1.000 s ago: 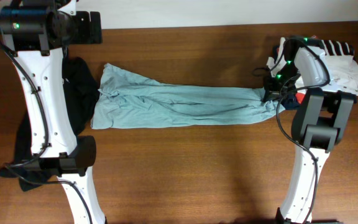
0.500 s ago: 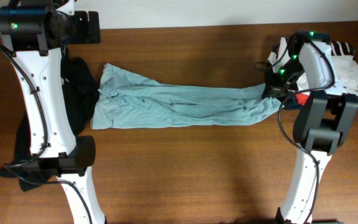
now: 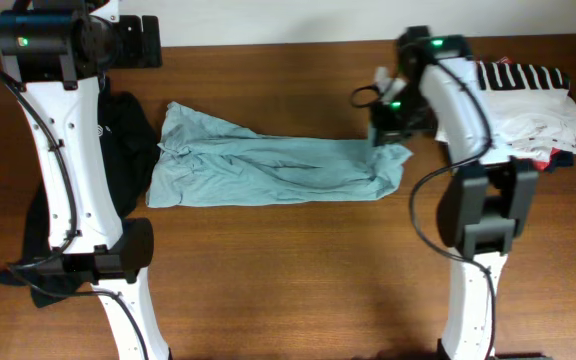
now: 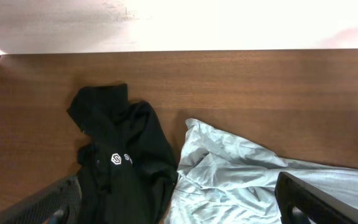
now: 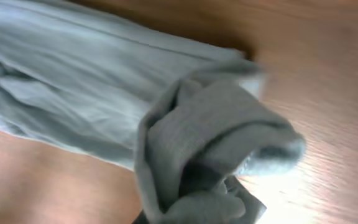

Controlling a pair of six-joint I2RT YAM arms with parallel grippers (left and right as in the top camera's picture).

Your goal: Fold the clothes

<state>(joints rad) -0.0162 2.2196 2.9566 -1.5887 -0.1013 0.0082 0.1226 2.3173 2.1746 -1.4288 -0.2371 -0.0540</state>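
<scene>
Only wrist views tell: left end effector (image 4: 182, 204) spread — right end effector (image 3: 388, 126) clenching shirt (image 5: 216, 124).

Overhead camera looks straight down on the whole table (image 3: 268, 260). My left wrist camera stands back, facing the far edge; it shares the black top (image 4: 123, 168) and grey-teal shirt (image 4: 241, 174) with overhead. My right wrist camera sits close on the shirt, blurred, apparently its right end.

White arms (image 3: 63, 150) — black joints (image 3: 128, 250), black cables (image 3: 414, 215), green LEDs (image 3: 26, 42).
</scene>
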